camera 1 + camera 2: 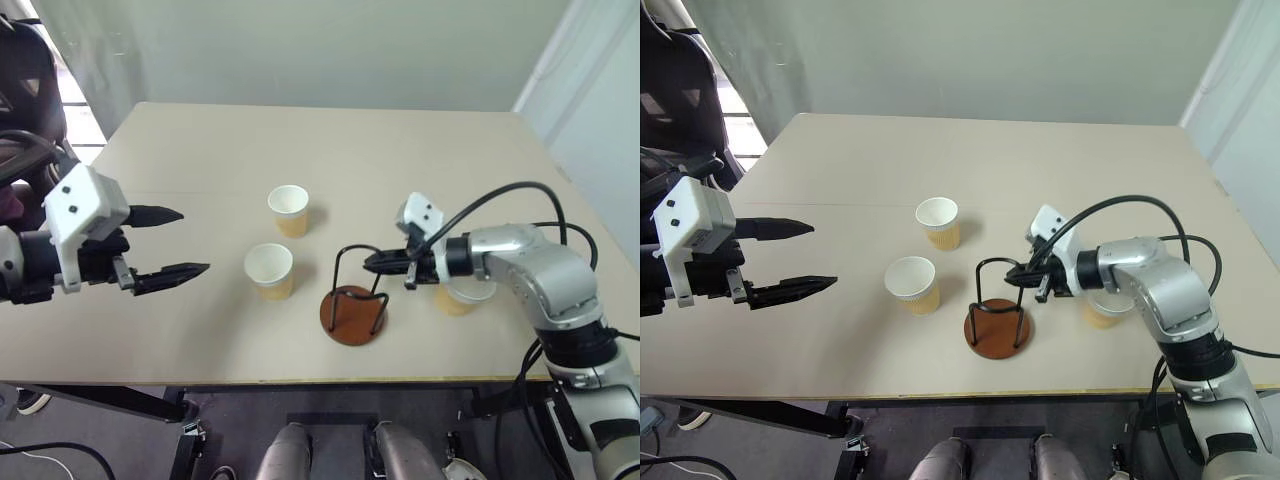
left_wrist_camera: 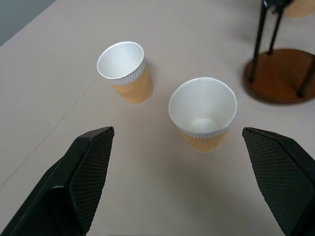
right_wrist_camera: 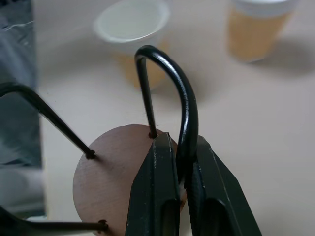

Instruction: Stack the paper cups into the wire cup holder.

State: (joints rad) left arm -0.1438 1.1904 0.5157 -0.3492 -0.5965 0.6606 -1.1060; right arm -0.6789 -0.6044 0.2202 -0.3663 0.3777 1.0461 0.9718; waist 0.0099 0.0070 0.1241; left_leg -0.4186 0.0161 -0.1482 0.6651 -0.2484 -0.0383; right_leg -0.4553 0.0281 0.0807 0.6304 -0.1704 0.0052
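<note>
Steadying the wire cup holder [image 1: 355,300] mid-tabletop [image 1: 330,140], right pincer [image 1: 375,262] clamped on a wire loop, left pincer [image 1: 175,242] spread wide and empty; next, gripping nearest of the paper cups [image 1: 270,270].

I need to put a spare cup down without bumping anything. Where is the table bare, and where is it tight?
The far half of the beige table, beyond the far tan paper cup, is bare, as is the stretch under the open left gripper. It is crowded around the black wire cup holder, which the right gripper pinches, between the near cup and the third cup.
</note>
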